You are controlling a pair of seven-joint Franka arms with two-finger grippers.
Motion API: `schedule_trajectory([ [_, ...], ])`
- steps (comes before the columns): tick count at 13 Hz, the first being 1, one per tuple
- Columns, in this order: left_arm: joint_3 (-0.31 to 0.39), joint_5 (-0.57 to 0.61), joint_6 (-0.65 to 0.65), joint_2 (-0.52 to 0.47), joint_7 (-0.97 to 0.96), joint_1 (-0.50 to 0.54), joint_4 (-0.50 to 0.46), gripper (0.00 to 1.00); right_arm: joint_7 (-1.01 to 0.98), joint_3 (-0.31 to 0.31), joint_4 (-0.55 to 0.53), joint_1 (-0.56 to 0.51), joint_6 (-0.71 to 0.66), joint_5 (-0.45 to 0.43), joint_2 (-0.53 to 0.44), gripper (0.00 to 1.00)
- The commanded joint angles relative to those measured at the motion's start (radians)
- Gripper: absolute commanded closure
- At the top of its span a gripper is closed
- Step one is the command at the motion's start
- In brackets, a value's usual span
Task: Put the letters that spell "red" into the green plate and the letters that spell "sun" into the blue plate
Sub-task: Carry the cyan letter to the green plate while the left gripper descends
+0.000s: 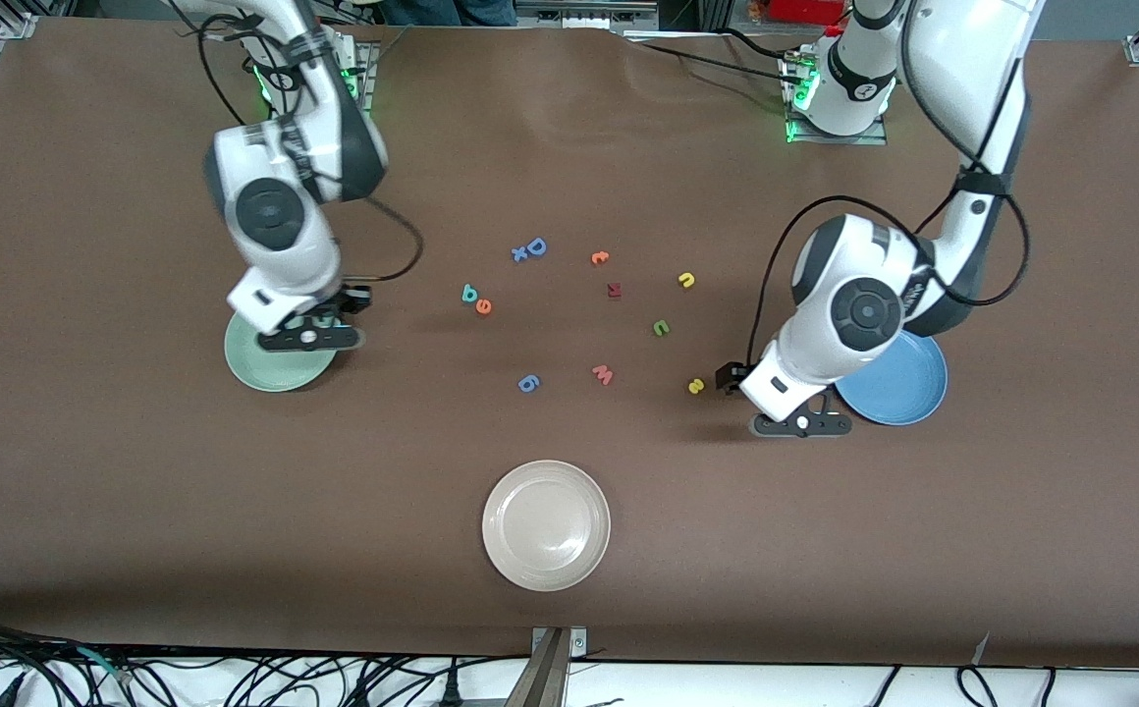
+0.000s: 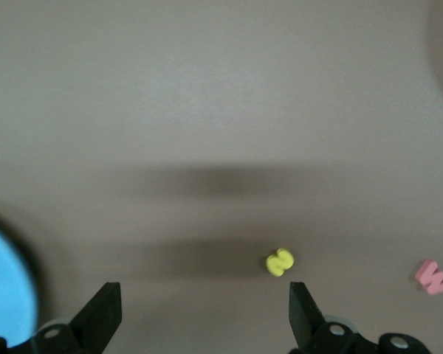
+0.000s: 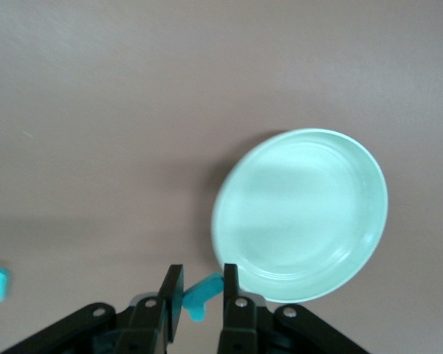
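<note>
Foam letters, small and chunky with a matte surface, lie scattered on a brown paper-like table cover point(image 1: 569, 589) that shows a few soft creases.

Green plate point(image 1: 270, 368): round, pale mint, smooth and glossy with a raised rim, toward the right arm's end. Blue plate point(image 1: 908, 388): same shape, medium blue, toward the left arm's end. Cream-white plate point(image 1: 546, 525): round, glazed, nearest the front camera.

Right gripper point(image 3: 201, 302) is over the rim of the green plate, jaws pinched on the teal "r" point(image 3: 201, 296); the letter sits crosswise between the two black fingers, not sticking out past the tips.

Left gripper point(image 2: 205, 306) hangs over bare table just beside the blue plate, jaws spread wide and holding nothing. Yellow "s" point(image 1: 695, 386) lies flat on the table, close to one finger point(image 2: 304, 310) and just ahead of its tip, inside the gap line but not touched.

Still on the table mid-field: teal "d" point(image 1: 469, 293) touching the orange "e" point(image 1: 483, 307); green "u" point(image 1: 661, 328); yellow "n" point(image 1: 686, 281), farther from the camera than the "u". Pink "w" point(image 1: 603, 374) lies between the "s" and a blue "6"-shaped letter point(image 1: 528, 383).
</note>
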Motion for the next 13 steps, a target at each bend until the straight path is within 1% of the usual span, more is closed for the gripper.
schedule_trajectory([
  [1,0.011,-0.014,0.074,0.030,-0.051,-0.039,-0.023,0.00,-0.183,-0.094,-0.070,0.006,0.038,0.055,-0.020,0.83],
  [3,0.011,-0.014,0.109,0.064,-0.071,-0.056,-0.023,0.00,-0.228,-0.099,-0.085,-0.046,0.050,0.057,0.017,0.83],
  [5,0.011,-0.014,0.144,0.090,-0.094,-0.074,-0.024,0.00,-0.237,-0.099,-0.112,-0.054,0.092,0.057,0.063,0.83],
  [7,0.011,-0.014,0.179,0.116,-0.100,-0.079,-0.024,0.00,-0.240,-0.099,-0.112,-0.063,0.144,0.057,0.142,0.82],
  [9,0.011,-0.014,0.201,0.135,-0.111,-0.094,-0.024,0.00,-0.240,-0.096,-0.110,-0.073,0.172,0.059,0.166,0.79],
  [10,0.011,-0.014,0.206,0.142,-0.113,-0.097,-0.024,0.00,-0.240,-0.094,-0.110,-0.073,0.176,0.086,0.166,0.70],
  [11,0.011,-0.014,0.206,0.145,-0.113,-0.099,-0.024,0.00,-0.242,-0.090,-0.110,-0.064,0.178,0.123,0.169,0.36],
  [12,0.011,-0.012,0.206,0.145,-0.114,-0.099,-0.027,0.01,-0.242,-0.082,-0.106,-0.067,0.178,0.135,0.169,0.05],
  [13,0.011,-0.012,0.207,0.145,-0.122,-0.107,-0.037,0.01,-0.242,-0.081,-0.104,-0.067,0.172,0.137,0.166,0.02],
])
